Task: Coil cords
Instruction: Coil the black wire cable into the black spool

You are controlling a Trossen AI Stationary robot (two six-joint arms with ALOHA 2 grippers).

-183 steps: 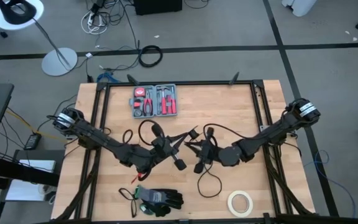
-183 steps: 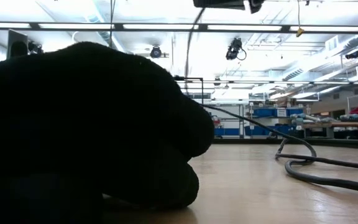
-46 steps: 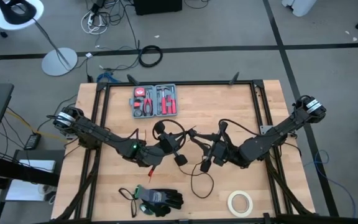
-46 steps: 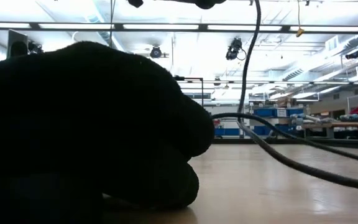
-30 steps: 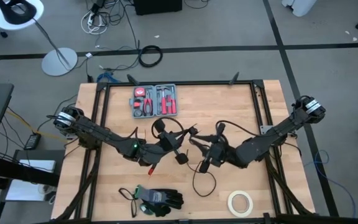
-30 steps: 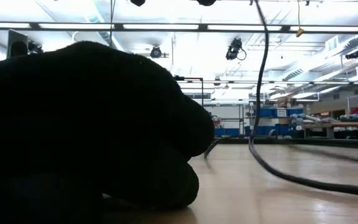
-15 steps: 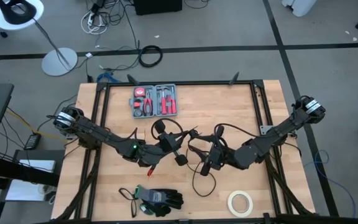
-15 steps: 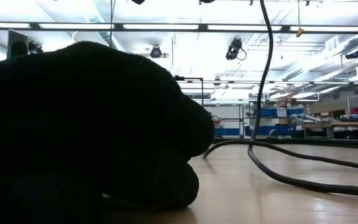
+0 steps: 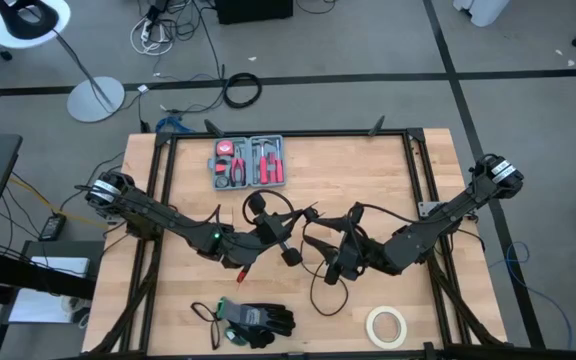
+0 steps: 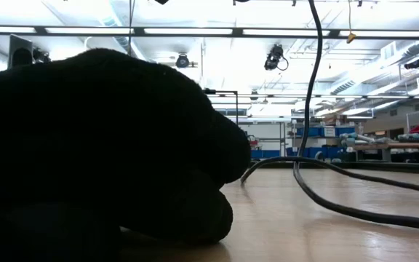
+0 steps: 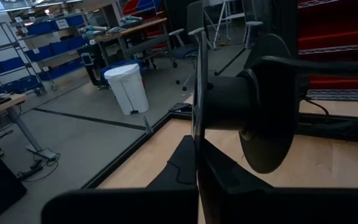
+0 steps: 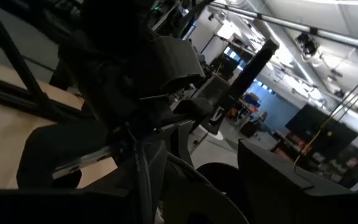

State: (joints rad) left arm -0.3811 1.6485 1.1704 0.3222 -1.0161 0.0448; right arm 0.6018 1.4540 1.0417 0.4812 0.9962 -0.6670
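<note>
The cords are one thin black cord (image 9: 323, 292). It hangs from a black spool at my left fingers and drops to a slack loop on the table; in the low view it hangs down (image 10: 310, 87) and trails across the wood. My left gripper (image 9: 301, 216) is at mid-table, level and shut on the spool's thin rim. My right gripper (image 9: 318, 240) faces it from the right, open. A stretch of cord (image 12: 140, 168) runs past its fingers; I cannot tell whether they touch it. My left gripper is shut on the spool's rim, with its fingers level and pointing toward the table's right. From there the cord hangs slack, and its lower loop (image 9: 320, 300) lies on the table.
A grey case of red-handled tools (image 9: 249, 162) sits at the far middle. Black gloves (image 9: 258, 320) lie at the near edge and fill the left of the low view (image 10: 100, 145). A roll of tape (image 9: 387, 325) lies near right. Black frame rails (image 9: 418, 170) border the table.
The slack cord has shifted. In the low view the hanging stretch now drops straighter, and a bend of it has settled onto the table farther back. In the high view a small bend of cord has sagged in front of my right gripper. My left gripper has kept still.
</note>
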